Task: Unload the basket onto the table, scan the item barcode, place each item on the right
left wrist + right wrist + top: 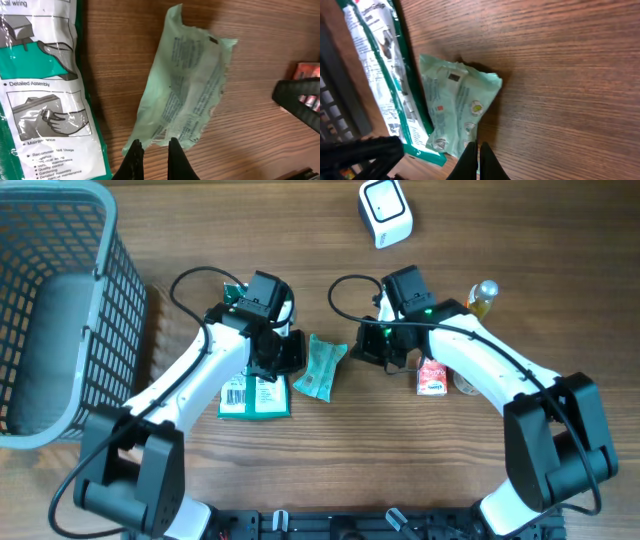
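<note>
A mint-green packet (322, 367) lies flat on the wooden table between my two grippers, printed side up. Its barcode (161, 133) sits at the edge nearest my left gripper (154, 142). That gripper's fingers stand close together with only wood in the narrow slit, tips at the packet's edge. My right gripper (479, 145) is shut, its tips above the table, clear of the packet (455, 107); a pale green sliver shows between the fingers. The white scanner (385, 212) stands at the far edge.
A green-and-white bag (255, 394) lies under my left arm, just left of the packet. A red carton (432, 375) and a small bottle (482, 297) sit by the right arm. A grey mesh basket (60, 240) fills the left side.
</note>
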